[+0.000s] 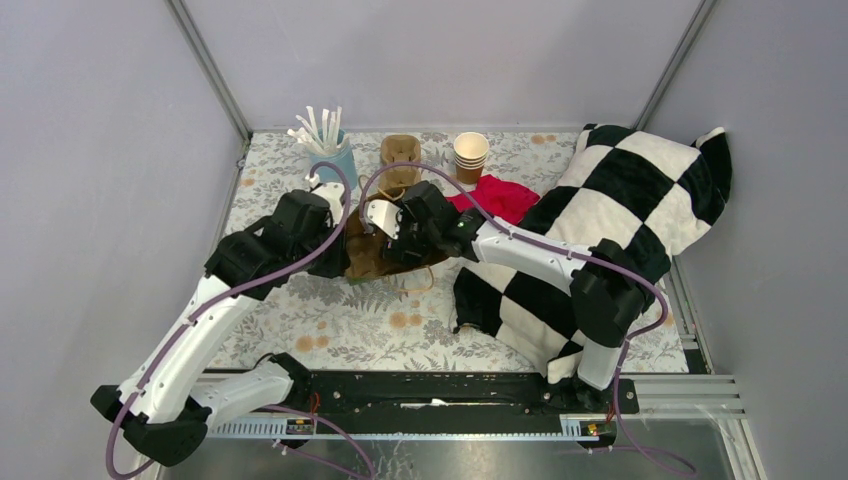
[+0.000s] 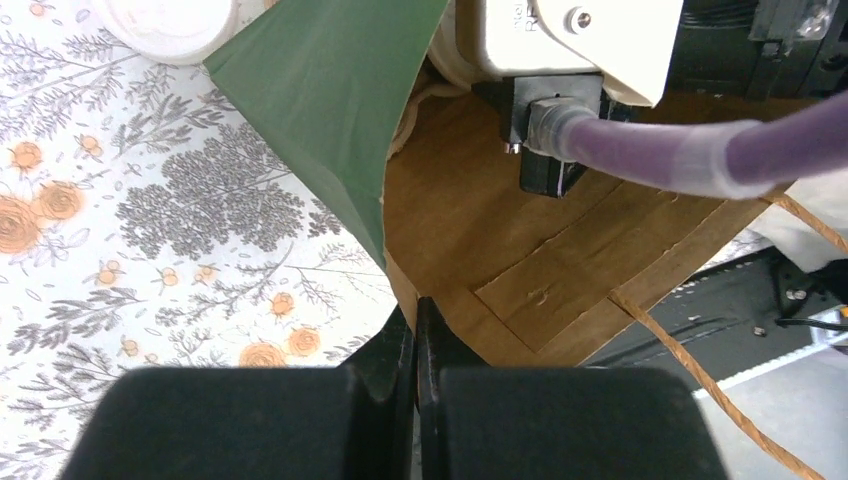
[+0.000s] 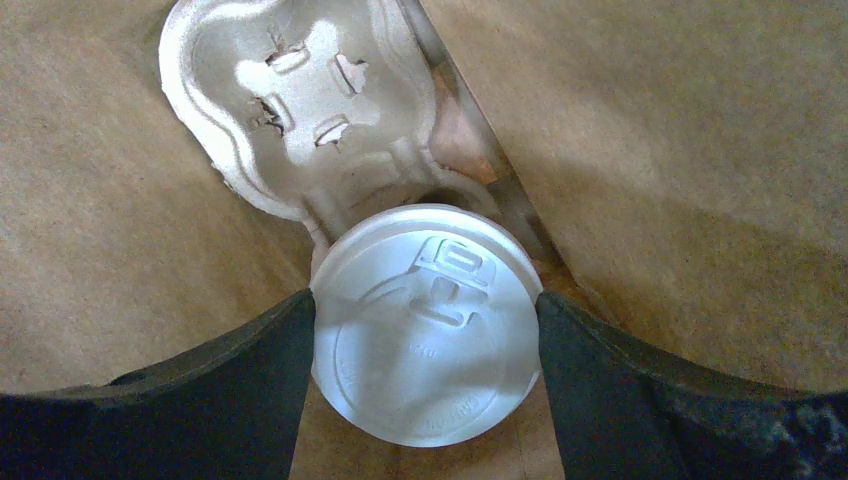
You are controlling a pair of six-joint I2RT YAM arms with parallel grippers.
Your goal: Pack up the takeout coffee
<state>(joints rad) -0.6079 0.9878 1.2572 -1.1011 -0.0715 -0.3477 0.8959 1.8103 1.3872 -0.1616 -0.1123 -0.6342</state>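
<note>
We bag the takeout coffee (image 3: 420,350).
Our left gripper (image 2: 415,345) pinches the paper bag (image 2: 520,250) open so our right gripper (image 3: 425,305), clamped on the cup, fits inside.

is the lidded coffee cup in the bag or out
In: the white-lidded takeout coffee cup is between brown kraft paper bag walls, beside the moulded pulp cup carrier.

Nothing I can read: cropped dark letters on cream plastic housing (image 2: 560,30), and faint embossed marks on round white plastic lid (image 3: 425,325), both illegible.
</note>
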